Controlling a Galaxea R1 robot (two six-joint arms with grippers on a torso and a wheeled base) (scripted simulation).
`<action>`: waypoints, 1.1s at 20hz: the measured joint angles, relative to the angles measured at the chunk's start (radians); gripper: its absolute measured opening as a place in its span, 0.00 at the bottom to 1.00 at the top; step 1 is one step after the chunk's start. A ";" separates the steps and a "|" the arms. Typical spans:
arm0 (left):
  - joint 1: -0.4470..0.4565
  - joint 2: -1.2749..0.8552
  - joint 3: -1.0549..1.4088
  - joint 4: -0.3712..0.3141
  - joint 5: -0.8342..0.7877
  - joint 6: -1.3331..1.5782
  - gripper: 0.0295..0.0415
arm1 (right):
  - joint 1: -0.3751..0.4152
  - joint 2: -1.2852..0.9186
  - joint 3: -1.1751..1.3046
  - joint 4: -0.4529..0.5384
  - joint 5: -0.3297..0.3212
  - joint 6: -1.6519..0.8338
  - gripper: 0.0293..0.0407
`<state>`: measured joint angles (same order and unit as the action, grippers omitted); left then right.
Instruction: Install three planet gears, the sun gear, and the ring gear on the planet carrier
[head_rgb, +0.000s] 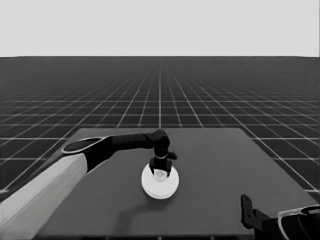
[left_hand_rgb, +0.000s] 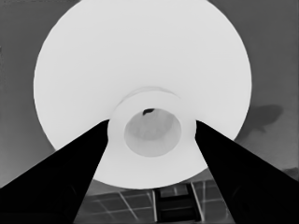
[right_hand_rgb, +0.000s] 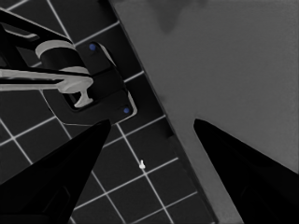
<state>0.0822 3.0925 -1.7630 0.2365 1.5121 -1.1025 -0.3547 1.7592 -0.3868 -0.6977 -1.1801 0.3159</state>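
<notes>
The big white flat round part (head_rgb: 160, 184) lies mid-worktop (head_rgb: 215, 170). The left pincer (head_rgb: 160, 172) grips its raised middle collar (left_hand_rgb: 152, 128). A crooked lift could tilt it. The right pincer (head_rgb: 246, 210) waits far from it, fingers apart.

Larger round part (head_rgb: 160, 186) at table (head_rgb: 215, 170) centre; left tool (head_rgb: 161, 172) directly above its middle.
</notes>
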 joint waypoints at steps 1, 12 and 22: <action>0.000 0.000 0.000 0.000 0.000 0.009 0.48 | 0.000 0.000 0.000 0.000 0.000 0.000 0.81; 0.000 0.000 0.000 0.000 0.000 0.105 0.48 | 0.000 0.000 0.000 0.000 0.000 0.000 0.81; 0.000 0.000 0.000 0.000 0.000 0.192 0.48 | 0.000 0.000 0.000 0.000 0.000 0.000 0.81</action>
<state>0.0824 3.0924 -1.7630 0.2364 1.5121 -0.9105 -0.3547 1.7592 -0.3868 -0.6977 -1.1801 0.3159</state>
